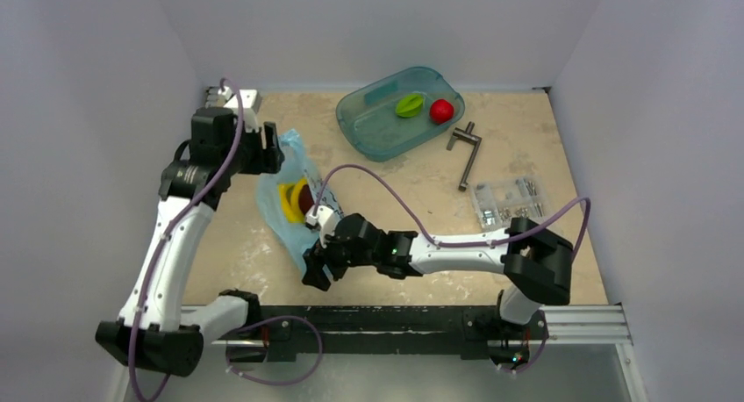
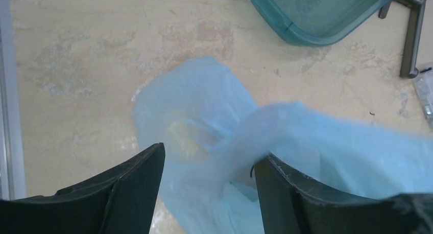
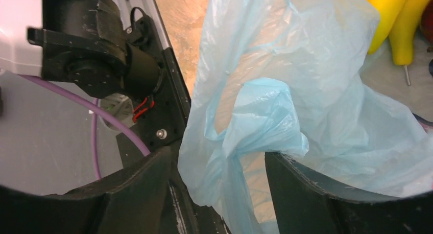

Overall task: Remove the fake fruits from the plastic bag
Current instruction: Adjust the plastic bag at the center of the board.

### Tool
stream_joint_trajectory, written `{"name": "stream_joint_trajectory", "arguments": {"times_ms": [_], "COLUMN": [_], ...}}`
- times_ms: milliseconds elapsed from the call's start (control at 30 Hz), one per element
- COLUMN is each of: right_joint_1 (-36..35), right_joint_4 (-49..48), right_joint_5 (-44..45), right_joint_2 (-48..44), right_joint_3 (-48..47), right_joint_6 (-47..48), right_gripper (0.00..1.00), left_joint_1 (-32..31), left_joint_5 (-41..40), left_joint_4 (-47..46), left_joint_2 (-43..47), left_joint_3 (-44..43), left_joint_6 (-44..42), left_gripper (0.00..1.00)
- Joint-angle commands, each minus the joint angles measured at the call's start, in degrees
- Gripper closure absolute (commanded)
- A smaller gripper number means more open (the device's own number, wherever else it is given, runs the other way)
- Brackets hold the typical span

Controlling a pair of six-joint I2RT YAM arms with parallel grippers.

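The light-blue plastic bag lies crumpled on the table, left of centre. Inside its open mouth show the yellow banana and the dark maroon fruit. My left gripper stands at the bag's far end, open, with loose bag film hanging between its fingers. At the bag's near end my right gripper is open too, and a twisted fold of the bag rests between its fingers. The right wrist view shows the banana at the top right.
A teal tray at the back holds a green ridged fruit and a red round fruit. A grey metal handle and a clear packet of metal parts lie to the right. The black base rail runs along the near edge.
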State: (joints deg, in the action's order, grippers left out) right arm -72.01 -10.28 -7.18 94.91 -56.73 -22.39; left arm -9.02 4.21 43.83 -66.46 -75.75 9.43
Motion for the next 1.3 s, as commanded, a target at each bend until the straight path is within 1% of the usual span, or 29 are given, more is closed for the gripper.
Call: {"name": "stream_joint_trajectory", "arguments": {"times_ms": [0, 67, 167, 233, 333, 367, 433, 500, 533, 567, 600, 633, 667, 700, 733, 767, 800, 867, 1000, 1067, 1200, 1267], "right_joint_1": [-0.24, -0.24, -0.24, -0.19, -0.24, -0.24, -0.24, -0.19, -0.23, -0.3, -0.32, -0.33, -0.33, -0.33, -0.33, -0.33, -0.33, -0.33, -0.26, -0.3, -0.26, -0.24], "right_joint_4": [-0.75, -0.35, 0.2, 0.06, -0.78, -1.26, -2.93, -4.4, -4.96, -5.8, -6.67, -7.52, -8.66, -10.28, -12.24, -13.78, -15.11, -15.17, -12.17, -9.75, -5.77, -4.34], "right_joint_5": [-0.27, 0.08, 0.15, 0.23, 0.32, 0.21, -0.18, -1.21, -1.13, -1.69, -2.51, -3.03, -3.49, -3.89, -4.19, -4.17, -4.16, -4.1, -2.72, -0.84, 2.19, 2.55], "right_joint_2": [-4.29, -5.68, -7.66, -8.79, -10.03, -10.22, -9.78, -8.31, -7.43, -6.39, -5.15, -4.01, -3.09, -2.26, -1.51, -0.76, -0.02, 1.26, 0.24, -2.7, -7.74, -9.6], "right_joint_3": [-0.54, -0.66, -1.47, -1.84, -2.07, -2.07, -1.54, -1.26, -1.13, -0.78, -0.37, 0.26, 1.33, 2.78, 4.44, 5.86, 7.13, 8.3, 8.78, 8.11, 5.93, 4.52], "right_joint_6": [0.29, 0.47, 1.23, 1.23, 1.21, 1.23, 1.33, 1.3, 1.73, 1.93, 1.78, 1.15, 0.4, -0.57, -1.35, -2.33, -2.87, -3.05, -3.1, -2.21, -0.9, -0.65], "right_gripper": [0.29, 0.24, 0.18, 0.14, 0.1, 0.1, 0.11, 0.18, 0.25, 0.31, 0.4, 0.47, 0.54, 0.57, 0.59, 0.6, 0.61, 0.62, 0.63, 0.57, 0.41, 0.34], "left_joint_1": [0.29, 0.27, 0.31, 0.31, 0.31, 0.31, 0.31, 0.31, 0.31, 0.29, 0.31, 0.31, 0.31, 0.31, 0.31, 0.27, 0.31, 0.27, 0.23, 0.23, 0.06, -0.16], "left_joint_5": [-1.56, -0.11, 5.13, 8.09, 9.8, 10.92, 14.13, 15.79, 15.78, 15.19, 14.08, 12.98, 11.44, 9.71, 8.57, 7.97, 8.11, 8.38, 8.21, 10.12, 14.69, 15.95], "left_joint_4": [9.16, 11.24, 12.78, 12.7, 10.35, 9.07, 6.12, 3.49, 2.65, 2.25, 2.18, 2.83, 4.38, 6.23, 7.69, 8.7, 9.27, 9.83, 9.34, 8.79, 6.32, 5.33], "left_joint_2": [11.91, 16.75, 22.29, 24.94, 27.15, 27.12, 25.76, 23.71, 22.65, 21.55, 20.49, 19.39, 18.21, 17.02, 15.99, 15.26, 14.74, 14.04, 14.02, 13.04, 11.95, 12.34], "left_joint_3": [3.68, 6.63, 12.41, 16.31, 22.06, 23.78, 25.63, 26.47, 26.48, 26.35, 26.24, 25.93, 25.29, 24.72, 24.52, 24.74, 25.2, 26.34, 26.69, 26.84, 28.0, 28.47], "left_joint_6": [4.2, 6.63, 10.77, 13.4, 16.79, 17.45, 19.16, 19.88, 19.73, 19.48, 19.14, 18.77, 18.36, 18.0, 17.84, 17.82, 17.86, 18.67, 18.41, 17.73, 17.03, 16.83], "left_gripper": [0.34, 0.32, 0.25, 0.24, 0.23, 0.22, 0.16, 0.16, 0.18, 0.22, 0.29, 0.38, 0.52, 0.66, 0.78, 0.85, 0.88, 0.95, 1.0, 1.0, 1.0, 1.0]}}
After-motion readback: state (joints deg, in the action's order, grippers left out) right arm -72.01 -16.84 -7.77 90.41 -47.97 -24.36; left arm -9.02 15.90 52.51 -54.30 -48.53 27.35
